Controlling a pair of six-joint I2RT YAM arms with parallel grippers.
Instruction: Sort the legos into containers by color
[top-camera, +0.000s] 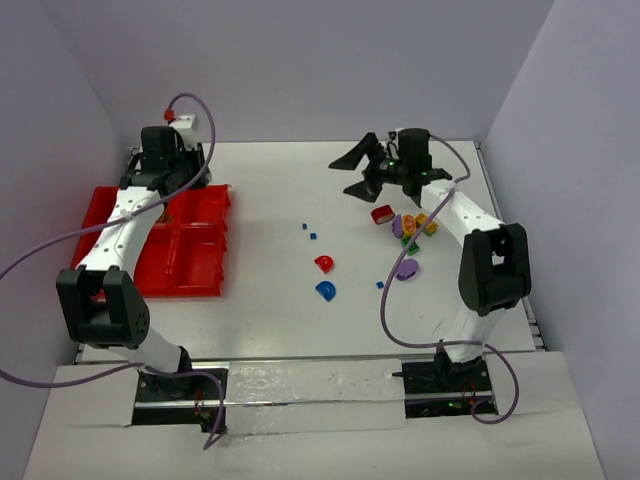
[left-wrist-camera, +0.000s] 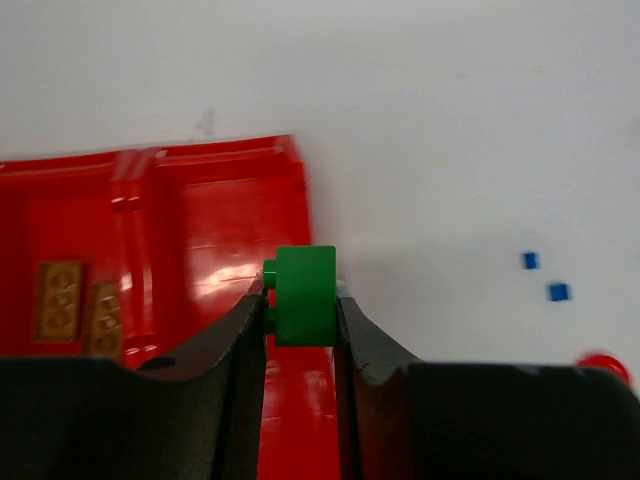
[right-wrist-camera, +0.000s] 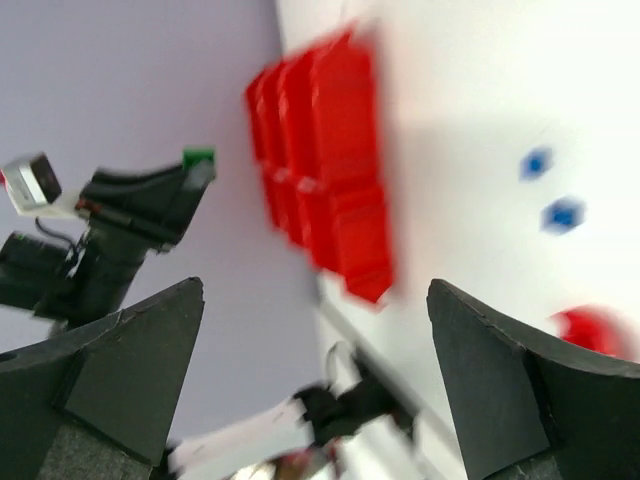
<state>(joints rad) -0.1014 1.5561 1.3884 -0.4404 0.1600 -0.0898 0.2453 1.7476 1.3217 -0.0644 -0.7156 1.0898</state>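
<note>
A green lego (left-wrist-camera: 305, 295) is pinched between the tips of my left gripper (left-wrist-camera: 302, 290), which is shut on it. It hangs over the right-hand edge of the red containers (left-wrist-camera: 220, 215). Two yellow legos (left-wrist-camera: 62, 300) lie in a compartment to the left. In the top view the left gripper (top-camera: 183, 163) is over the far side of the containers (top-camera: 190, 262). My right gripper (top-camera: 352, 172) is lifted, turned sideways and open wide with nothing in it (right-wrist-camera: 315, 290). Close by it lie a red lego (top-camera: 381, 213) and a mixed pile of legos (top-camera: 411, 227).
A purple lego (top-camera: 406, 268), a red arch (top-camera: 324, 263), a blue arch (top-camera: 326, 290) and tiny blue bits (top-camera: 310, 231) lie on the white table between the arms. Grey walls close in the back and both sides. The right wrist view is blurred.
</note>
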